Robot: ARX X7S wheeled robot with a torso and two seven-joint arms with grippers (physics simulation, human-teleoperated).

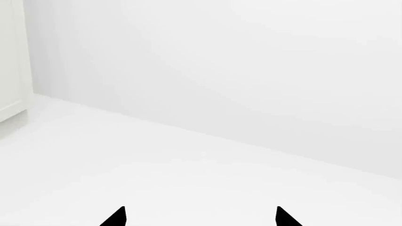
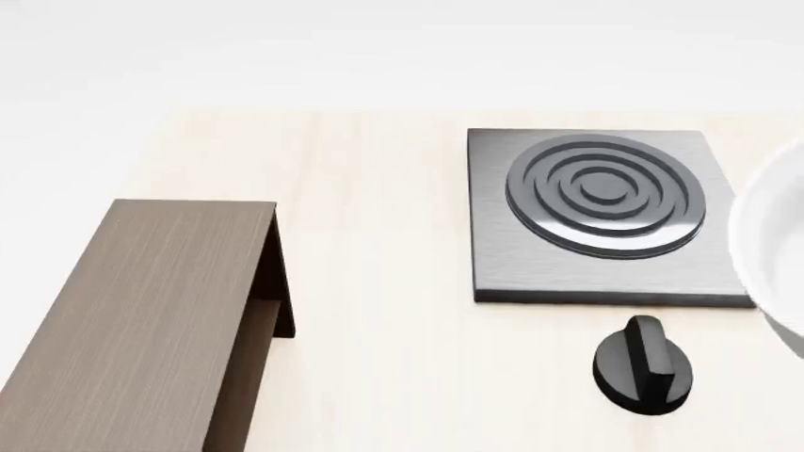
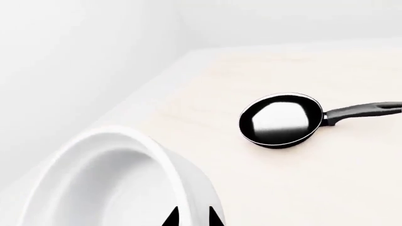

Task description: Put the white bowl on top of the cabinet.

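The white bowl (image 3: 107, 183) fills the near part of the right wrist view, tilted with its glossy inside showing. My right gripper (image 3: 193, 217) is shut on the bowl's wall, one black fingertip inside the rim and one outside. In the head view only a curved slice of the bowl (image 2: 773, 245) shows at the right edge, beside the stove plate. The cabinet (image 2: 151, 311), dark brown wood grain with a flat top, stands at the left of the table. My left gripper (image 1: 201, 216) is open, holding nothing, over a plain white floor and wall. Neither arm shows in the head view.
A grey square stove plate (image 2: 603, 217) with ringed burner lies on the light wooden table (image 2: 377, 282), a black knob (image 2: 643, 365) in front of it. A black frying pan (image 3: 281, 120) with a long handle sits farther along the table. A white cupboard edge (image 1: 12, 61) stands by the wall.
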